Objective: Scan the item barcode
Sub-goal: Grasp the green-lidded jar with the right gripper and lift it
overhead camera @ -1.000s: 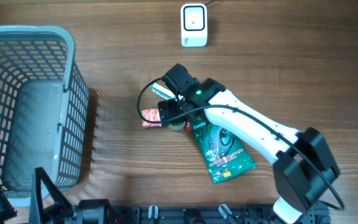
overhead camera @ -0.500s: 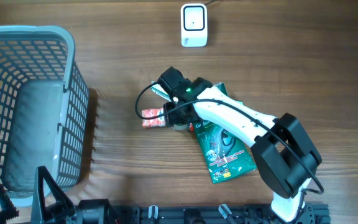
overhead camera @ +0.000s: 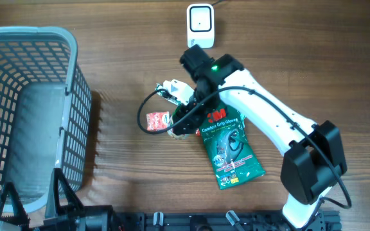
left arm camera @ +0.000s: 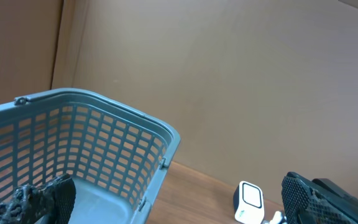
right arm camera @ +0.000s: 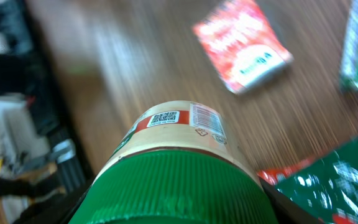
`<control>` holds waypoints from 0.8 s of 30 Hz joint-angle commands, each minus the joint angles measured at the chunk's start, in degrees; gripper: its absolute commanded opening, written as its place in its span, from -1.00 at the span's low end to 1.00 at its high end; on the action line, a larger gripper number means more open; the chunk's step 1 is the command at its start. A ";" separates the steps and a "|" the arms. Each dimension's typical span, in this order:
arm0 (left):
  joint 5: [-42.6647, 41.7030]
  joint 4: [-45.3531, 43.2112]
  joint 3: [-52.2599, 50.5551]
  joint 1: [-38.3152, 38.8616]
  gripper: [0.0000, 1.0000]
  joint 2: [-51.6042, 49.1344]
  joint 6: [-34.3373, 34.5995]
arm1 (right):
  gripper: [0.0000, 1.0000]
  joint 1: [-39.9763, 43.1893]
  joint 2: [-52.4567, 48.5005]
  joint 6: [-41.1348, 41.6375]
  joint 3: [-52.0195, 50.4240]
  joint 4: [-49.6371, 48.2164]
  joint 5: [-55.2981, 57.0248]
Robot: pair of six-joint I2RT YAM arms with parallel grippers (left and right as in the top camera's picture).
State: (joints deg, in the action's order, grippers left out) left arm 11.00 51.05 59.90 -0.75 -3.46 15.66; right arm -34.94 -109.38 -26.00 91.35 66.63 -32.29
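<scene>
In the right wrist view a jar [right arm camera: 179,134] with a ribbed green lid and a cream label fills the lower half, and its barcode and QR code face up. My right gripper [right arm camera: 176,211] is shut on the jar around the lid, holding it tilted over the wood. From overhead, the right gripper [overhead camera: 182,122] sits mid-table and mostly hides the jar. The white scanner [overhead camera: 200,25] stands at the far edge, also visible as scanner [left arm camera: 248,200]. My left gripper [left arm camera: 173,208] is open and empty near the basket.
A grey-blue mesh basket [overhead camera: 44,32] fills the left side. A red sachet [overhead camera: 156,120], a green glove pack [overhead camera: 231,151] and a small white-green pack [overhead camera: 171,90] lie round the right gripper. The right arm [overhead camera: 268,122] crosses the table's right half.
My right gripper has shut on the jar and raised it off the table. The wrist has swung back toward the scanner, and the glove pack now shows more fully. The left arm moved down a little.
</scene>
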 commanded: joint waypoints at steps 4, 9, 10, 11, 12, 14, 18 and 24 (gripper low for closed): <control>-0.70 6.21 0.00 0.28 1.00 0.48 0.24 | 0.15 4.92 1.97 -19.80 0.98 1.42 -11.28; -0.72 19.10 -0.02 0.28 1.00 0.48 0.24 | 0.13 3.82 1.88 -2.51 -0.13 -3.19 3.37; -0.68 19.76 -0.02 0.28 1.00 0.46 0.20 | 0.15 3.32 1.88 0.98 -1.38 -5.81 6.47; -0.68 19.76 0.00 0.28 1.00 0.48 0.20 | 0.19 2.89 1.86 3.85 -2.99 -8.11 9.35; -0.70 19.74 0.00 0.28 1.00 0.48 0.22 | 0.24 2.32 1.73 7.02 -4.98 -10.60 12.00; -0.70 19.76 0.00 0.28 1.00 0.48 0.22 | 0.26 0.96 1.22 11.15 -8.87 -15.37 14.93; -0.70 19.76 0.00 0.28 1.00 0.46 0.22 | 0.29 -4.11 -0.04 12.72 -12.44 -19.65 22.60; -0.70 20.00 0.00 0.28 1.00 0.46 0.22 | 0.64 -8.17 -0.96 17.62 -11.96 -18.14 32.24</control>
State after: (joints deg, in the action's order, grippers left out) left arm 10.96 70.83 59.86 -0.75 -3.46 15.81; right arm -42.24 -109.47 -12.99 78.87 47.35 -6.52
